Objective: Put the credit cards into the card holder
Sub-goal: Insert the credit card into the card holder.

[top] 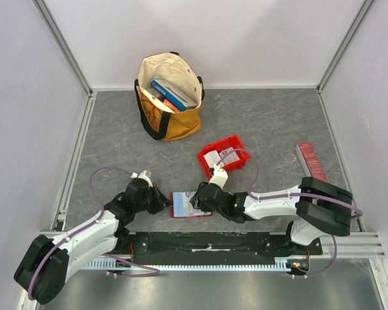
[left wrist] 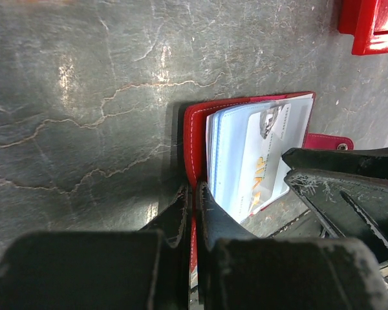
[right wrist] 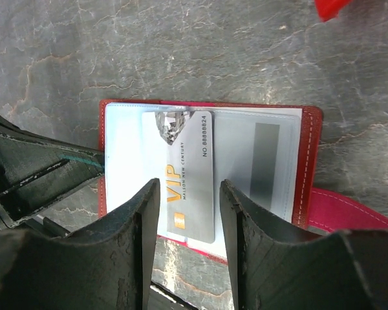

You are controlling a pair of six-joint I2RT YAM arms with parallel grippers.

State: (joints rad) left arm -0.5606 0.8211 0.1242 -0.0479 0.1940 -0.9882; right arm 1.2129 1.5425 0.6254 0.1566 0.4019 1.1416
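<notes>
The card holder [top: 181, 211], a dark red wallet, lies open on the table between the arms. My left gripper [top: 167, 201] is shut on its left edge; in the left wrist view the fingers [left wrist: 210, 213] pinch the red cover [left wrist: 195, 129]. My right gripper [top: 197, 200] hovers open over the wallet. In the right wrist view a grey VIP credit card [right wrist: 187, 161] lies on the pale inner slots [right wrist: 126, 148], between and beyond my open fingertips [right wrist: 189, 194]. I cannot tell if it sits in a slot. More pale cards [top: 215, 158] lie in the red bin [top: 236, 143].
A tan tote bag [top: 171, 126] holding blue books stands at the back. A long ridged red strip [top: 311, 161] lies at the right. The wallet's snap tab [right wrist: 349, 210] sticks out to the right. Metal rails edge the table.
</notes>
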